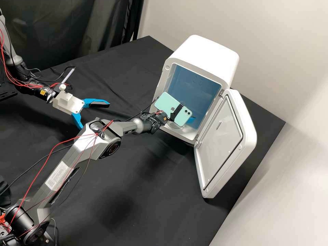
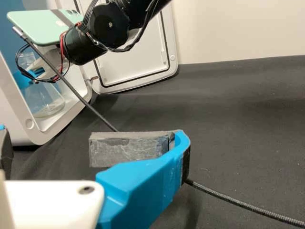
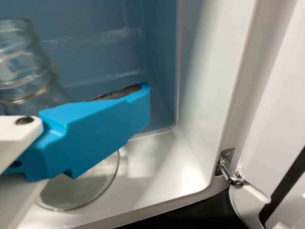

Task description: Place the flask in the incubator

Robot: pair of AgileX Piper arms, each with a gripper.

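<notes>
Standing inside the white boxy incubator (image 1: 205, 54) at 2 o'clock on the black tabletop (image 1: 136, 191), the clear glass conical flask (image 3: 28, 62) sits near the front sill in the left wrist view; the right wrist view shows bare floor toward the hinge wall. Right jaws are inside too: pinching or not, I cannot tell. Left jaws hang spread at 9 o'clock.

You have a black cloth-covered bench (image 1: 143, 191) before you, a plain white wall (image 1: 280, 41) beside it, a dark curtain (image 1: 68, 24) behind
</notes>
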